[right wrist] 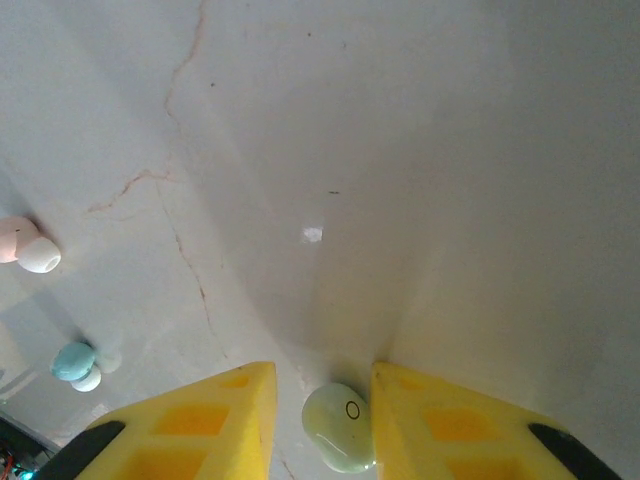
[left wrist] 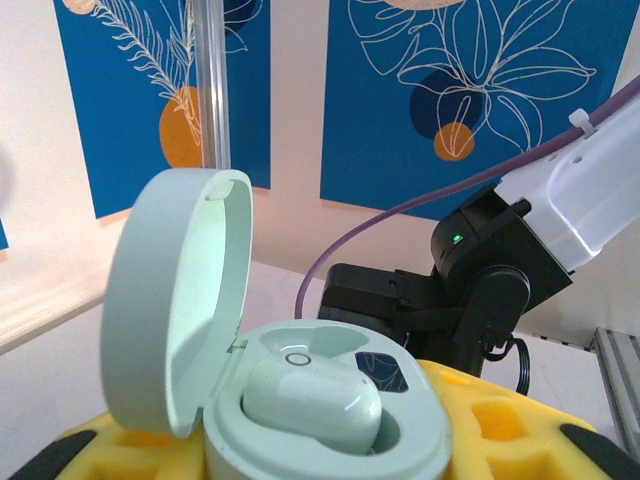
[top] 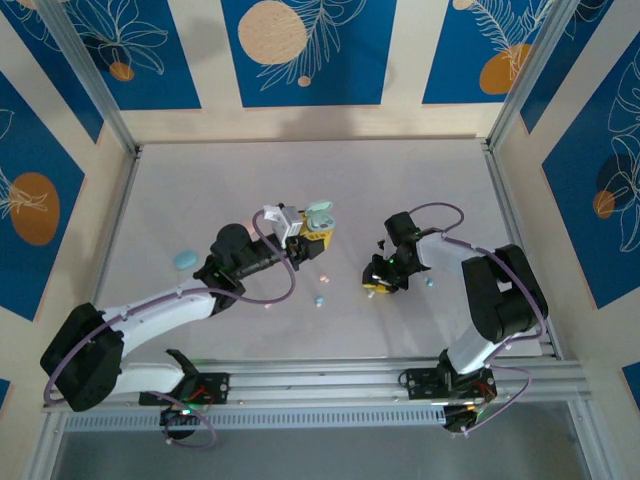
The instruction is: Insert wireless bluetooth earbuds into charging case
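As right jaws stand apart, mint earbud [right wrist: 340, 430] lies between them.

— What's at the centre of the frame?
— The left gripper [top: 316, 234] holds an open mint case [top: 319, 213].
— And to its right?
— The right gripper [top: 376, 284] points down at the table [top: 430, 170]. A blue earbud [top: 320, 300] lies between them.

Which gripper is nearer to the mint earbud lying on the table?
Right. The mint earbud lies between the fingers of the right gripper; the left gripper is farther left, holding the mint case.
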